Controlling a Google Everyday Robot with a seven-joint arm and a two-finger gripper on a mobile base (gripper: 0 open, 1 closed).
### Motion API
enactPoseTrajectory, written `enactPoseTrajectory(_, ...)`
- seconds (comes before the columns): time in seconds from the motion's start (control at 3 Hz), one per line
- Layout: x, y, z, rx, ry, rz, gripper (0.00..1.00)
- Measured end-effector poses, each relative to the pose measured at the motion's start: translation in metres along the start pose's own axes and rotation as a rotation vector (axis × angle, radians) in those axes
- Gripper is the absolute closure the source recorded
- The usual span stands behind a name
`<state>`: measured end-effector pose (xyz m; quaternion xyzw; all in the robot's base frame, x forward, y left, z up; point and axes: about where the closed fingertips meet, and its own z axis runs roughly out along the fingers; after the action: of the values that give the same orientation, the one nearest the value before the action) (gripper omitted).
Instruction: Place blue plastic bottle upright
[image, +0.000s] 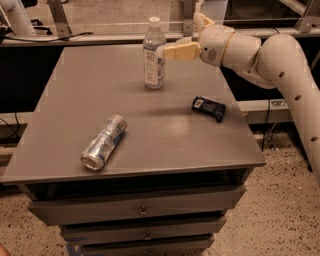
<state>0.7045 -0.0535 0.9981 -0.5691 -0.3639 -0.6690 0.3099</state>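
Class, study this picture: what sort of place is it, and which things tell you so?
Probably a robot test lab: a grey drawer cabinet on speckled floor, metal framing and cables behind, and a robot arm's pincer beside the upright blue plastic bottle.

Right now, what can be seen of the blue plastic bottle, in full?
The blue plastic bottle is small and of clear plastic, with a white screw cap and a white-and-blue label round its middle. It stands upright on its base near the far edge of the grey table. The gripper is at its right side, level with its upper part. Whether the two touch cannot be told.
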Motion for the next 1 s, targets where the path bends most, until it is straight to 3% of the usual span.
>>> enactPoseTrajectory(0.33,0.06,0.009,-0.069,-0.134,-0.027,-0.115,0.0)
enactPoseTrajectory(0.67,0.061,0.007,-0.067,-0.131,-0.026,-0.1,0.0)
enactPoseTrajectory(1.0,0.071,0.026,-0.076,-0.131,-0.043,-0.168,0.0)
